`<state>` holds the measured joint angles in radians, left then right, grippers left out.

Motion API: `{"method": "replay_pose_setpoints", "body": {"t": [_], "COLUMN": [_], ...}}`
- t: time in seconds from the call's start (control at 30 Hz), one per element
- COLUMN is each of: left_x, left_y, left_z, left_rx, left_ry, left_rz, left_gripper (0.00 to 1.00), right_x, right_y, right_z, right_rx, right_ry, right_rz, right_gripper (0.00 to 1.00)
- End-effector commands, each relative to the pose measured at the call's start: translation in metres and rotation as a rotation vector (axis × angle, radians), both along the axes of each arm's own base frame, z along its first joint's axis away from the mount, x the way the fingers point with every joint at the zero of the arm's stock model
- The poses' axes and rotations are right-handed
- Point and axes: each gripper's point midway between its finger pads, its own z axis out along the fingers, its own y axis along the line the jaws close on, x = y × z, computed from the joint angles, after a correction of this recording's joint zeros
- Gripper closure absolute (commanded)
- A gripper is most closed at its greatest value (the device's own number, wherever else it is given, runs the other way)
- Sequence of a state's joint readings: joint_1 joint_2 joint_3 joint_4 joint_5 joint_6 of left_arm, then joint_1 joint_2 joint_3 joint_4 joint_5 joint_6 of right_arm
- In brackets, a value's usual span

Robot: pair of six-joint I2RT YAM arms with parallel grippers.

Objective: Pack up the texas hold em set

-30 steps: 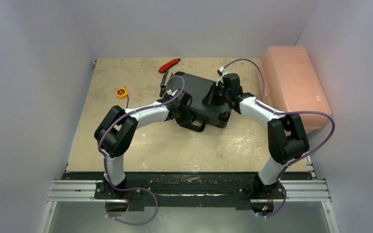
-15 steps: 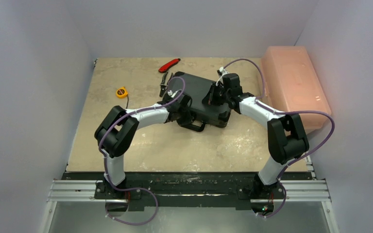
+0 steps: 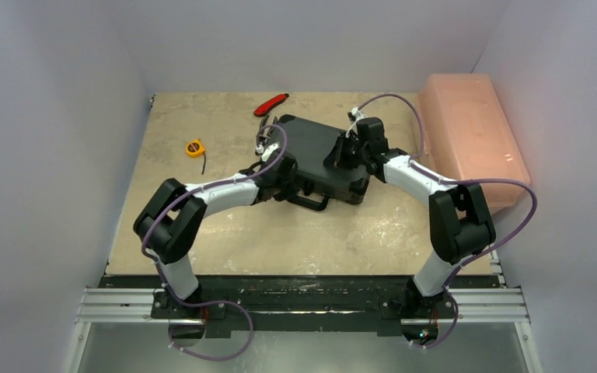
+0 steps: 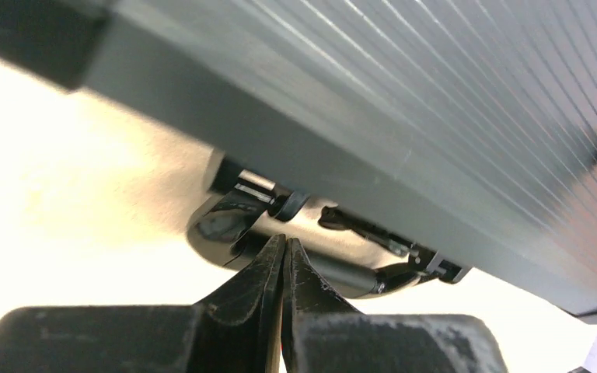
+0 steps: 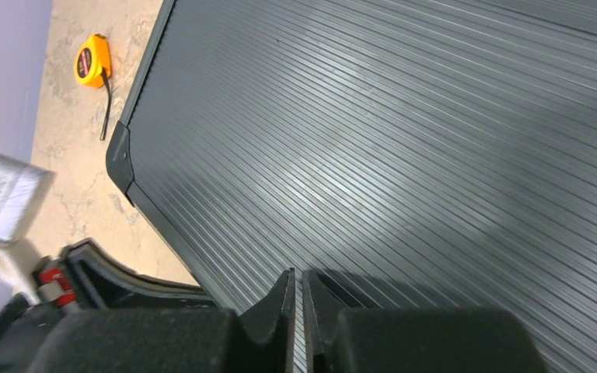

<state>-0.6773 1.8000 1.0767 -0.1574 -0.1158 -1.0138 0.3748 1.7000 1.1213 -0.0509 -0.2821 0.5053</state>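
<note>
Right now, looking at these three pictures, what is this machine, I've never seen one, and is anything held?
Two robot arms are bolted at a table's near edge. The wide picture comes from overhead; the close-ups from cameras on each wrist. A closed black briefcase lies on the table, with a red utility knife, a yellow tape measure and a pink box nearby. The left gripper is shut by the case's latch; the right gripper is shut over its ribbed lid. Neither holds anything.

A pink plastic box [image 3: 470, 140] lies along the right edge of the beige tabletop [image 3: 228, 236], close to the wall. A red utility knife lies near the far edge. A small orange tape measure [image 3: 194, 147] sits well apart from it, toward the left.
</note>
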Motion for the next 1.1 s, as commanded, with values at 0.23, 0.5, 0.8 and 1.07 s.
{"method": "replay_pose_setpoints", "body": {"t": [0.23,0.5,0.8,1.07], "left_x": [-0.01,-0.036,-0.078,-0.116], "left_y": [0.041,0.08,0.144,0.221], "left_z": [0.069,0.1,0.163,0.223], "left_rx": [0.08,0.154,0.262,0.421], "left_ry": [-0.202,-0.307,-0.529,-0.649], "left_rz": [-0.031,-0.058,-0.088,0.025], "left_gripper": [0.87,0.59,0.26,0.14], "right_x": [-0.022,-0.031,-0.054,-0.074], "right_y": [-0.008,-0.013,-0.026,-0.058], "right_z": [0.03,0.075,0.144,0.201], "right_rx": [-0.025,-0.006,0.026,0.012], "right_ry": [-0.048,-0.178,-0.389,-0.57], "right_rz": [0.027,0.052,0.04,-0.072], "right_gripper": [0.46,0.16,0.01,0.01]}}
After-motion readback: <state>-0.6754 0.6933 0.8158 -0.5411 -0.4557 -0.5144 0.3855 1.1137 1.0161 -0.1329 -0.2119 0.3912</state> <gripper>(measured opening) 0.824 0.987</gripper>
